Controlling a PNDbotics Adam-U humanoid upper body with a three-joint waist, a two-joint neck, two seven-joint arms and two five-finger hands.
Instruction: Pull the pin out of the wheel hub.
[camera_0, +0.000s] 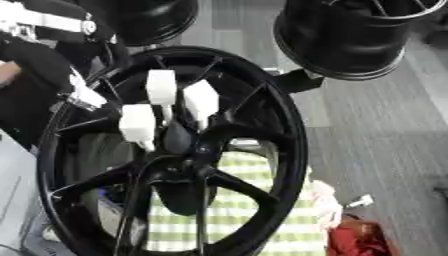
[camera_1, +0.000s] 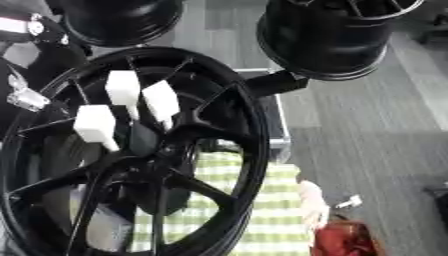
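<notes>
Black and spoked, the wheel hub (camera_0: 175, 155) fills the left and centre of the frame, lying face up over a green checked cloth (camera_0: 241, 200). Three white pins (camera_0: 162, 87) stick out above its centre boss, close together. One robot hand is in view at the upper left, beside the wheel, but whether it is open or closed cannot be told. Risk, as I judge it: the pins crowd each other, so a reach for one could knock its neighbour, and pulling off-axis could jam the pin or rock the hub.
</notes>
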